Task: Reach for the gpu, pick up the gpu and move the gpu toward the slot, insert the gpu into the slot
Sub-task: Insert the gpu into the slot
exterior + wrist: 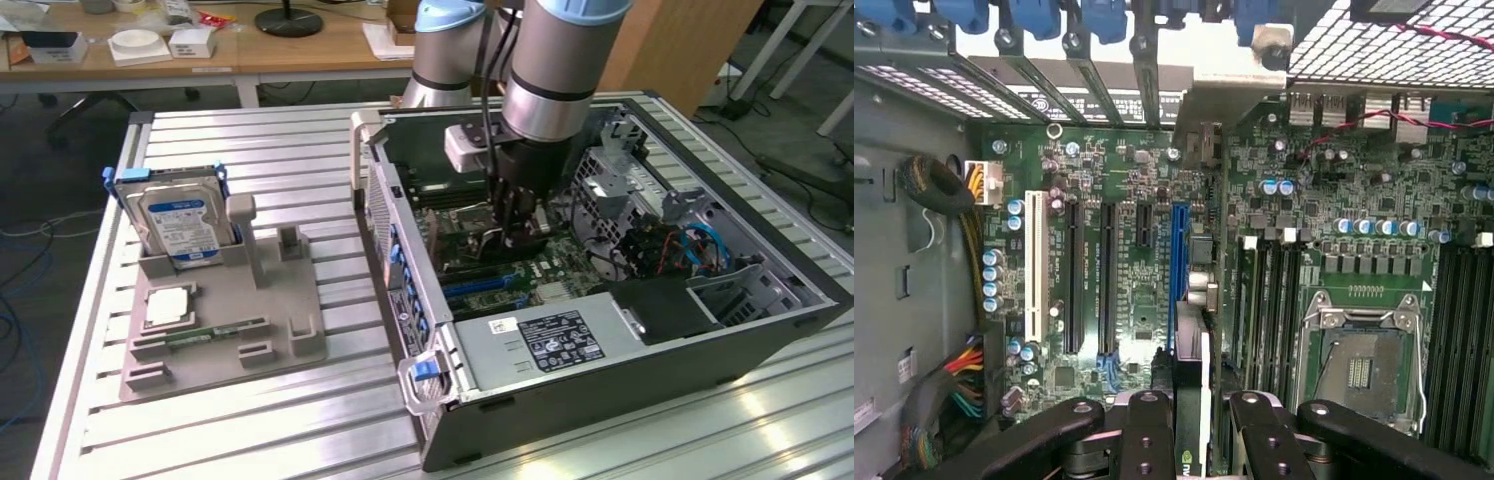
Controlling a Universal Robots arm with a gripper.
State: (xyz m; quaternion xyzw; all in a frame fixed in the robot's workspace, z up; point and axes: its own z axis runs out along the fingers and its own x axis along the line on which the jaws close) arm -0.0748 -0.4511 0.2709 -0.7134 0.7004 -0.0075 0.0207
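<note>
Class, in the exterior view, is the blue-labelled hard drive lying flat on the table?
No, the hard drive stands upright in the grey holder.

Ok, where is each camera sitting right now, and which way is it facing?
Exterior view: off the arm, above table height, looking down into the open computer case; the arm and gripper show reaching inside.
Wrist view: on the wrist, facing the motherboard; the gripper's fingers show, shut on the gpu.
Shared: the motherboard and its blue slots.

Open overhead inside case (390, 215); tight around gripper (514, 240): drive cage (627, 175), cables (694, 245) at exterior view's right, power supply (547, 340) near. Free passage over table (267, 150) slats at exterior view's left.
</note>
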